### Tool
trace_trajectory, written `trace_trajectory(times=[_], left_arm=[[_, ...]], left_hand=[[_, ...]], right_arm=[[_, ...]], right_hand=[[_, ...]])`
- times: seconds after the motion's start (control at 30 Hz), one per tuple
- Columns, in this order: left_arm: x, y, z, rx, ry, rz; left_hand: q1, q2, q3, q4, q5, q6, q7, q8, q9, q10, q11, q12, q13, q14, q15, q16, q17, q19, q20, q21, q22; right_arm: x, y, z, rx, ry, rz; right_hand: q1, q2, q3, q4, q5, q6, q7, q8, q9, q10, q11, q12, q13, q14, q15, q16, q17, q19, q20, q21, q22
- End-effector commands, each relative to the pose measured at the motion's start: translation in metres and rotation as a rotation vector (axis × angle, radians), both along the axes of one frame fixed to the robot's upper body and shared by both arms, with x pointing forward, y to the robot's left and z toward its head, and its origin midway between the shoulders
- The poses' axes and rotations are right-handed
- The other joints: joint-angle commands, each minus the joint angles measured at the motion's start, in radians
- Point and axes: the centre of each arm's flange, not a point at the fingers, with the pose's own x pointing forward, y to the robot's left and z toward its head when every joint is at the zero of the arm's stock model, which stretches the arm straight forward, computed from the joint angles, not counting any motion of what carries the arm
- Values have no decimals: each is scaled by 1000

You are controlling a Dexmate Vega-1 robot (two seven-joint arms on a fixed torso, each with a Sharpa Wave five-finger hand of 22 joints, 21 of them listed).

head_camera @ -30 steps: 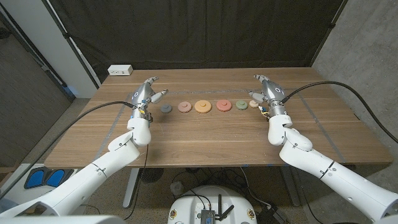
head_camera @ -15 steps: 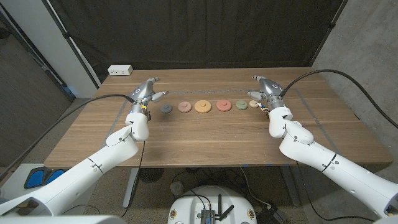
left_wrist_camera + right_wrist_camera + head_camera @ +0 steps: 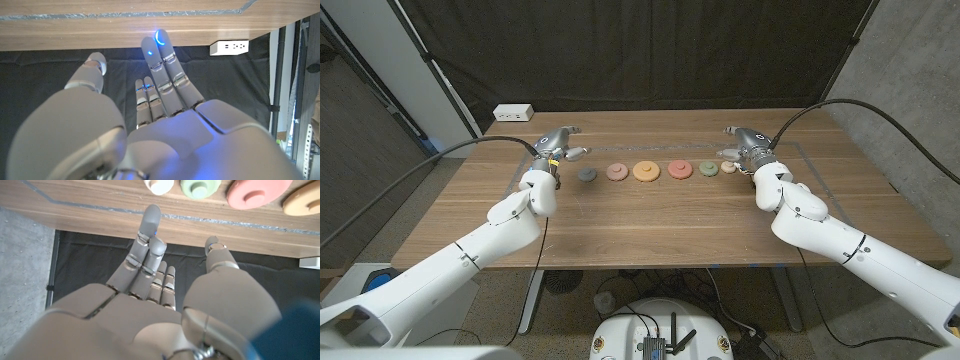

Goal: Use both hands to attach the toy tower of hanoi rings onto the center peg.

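Rings sit in a single row across the middle of your wooden table [image 3: 650, 215], between your two hands. All are round, matte and low, each with a raised hub at its middle. From left to right you have a dark grey ring [image 3: 586, 173], a dusty pink ring [image 3: 616, 172], an orange ring [image 3: 645, 171], a coral ring [image 3: 680, 170], a green ring [image 3: 708, 169] and a small cream ring [image 3: 728, 167]. They lie apart from one another, none stacked.

Your left hand [image 3: 557, 148] hangs just left of the grey ring, fingers spread and holding nothing. Your right hand [image 3: 747, 143] stands just right of the cream ring, near it, fingers also apart and empty. Both hands are smooth grey metal-and-plastic shells.

Your right wrist view gives a closer look at the cream, green, coral and orange rings, showing their stepped hubs and a thin taped line on the wood grain beside them. Your left wrist view shows a blue glow on the fingertips [image 3: 160, 40] of that hand, and no rings.

At the far left edge of the table lies a white power strip [image 3: 514, 113]. Beyond it hangs a black curtain [image 3: 640, 50].
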Motion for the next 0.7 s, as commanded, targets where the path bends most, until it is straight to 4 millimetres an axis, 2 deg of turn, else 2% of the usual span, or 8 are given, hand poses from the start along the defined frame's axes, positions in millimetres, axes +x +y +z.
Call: trace_trajectory(times=[0.03,0.2,0.7], left_arm=[[0,-4,8,49,112,9],[2,-4,7,47,128,-5],[2,-1,6,54,155,2]], left_hand=[[16,-1,-9,2,7,14,3,3,5,20,2,5,5,2,-89,11,-3,4,-42,13,-1],[24,2,-14,2,8,22,14,4,5,35,5,9,8,2,-89,16,-10,5,-41,20,-3],[35,9,-27,6,9,41,14,7,5,57,3,13,14,5,-89,33,-20,5,-43,36,-7]], right_arm=[[1,1,4,-39,93,-53],[1,1,4,-54,124,-58],[2,3,2,-81,175,-66]], right_hand=[[6,10,1,-1,7,-6,14,-3,4,8,7,5,6,0,-96,-1,5,-9,-61,9,-1],[6,11,-1,-2,9,-2,10,2,8,10,5,7,12,-9,-96,-11,-4,-15,-61,12,-7],[0,10,-14,0,12,-13,11,2,16,-7,13,3,25,-27,-96,-28,-30,-36,-60,18,-27]])
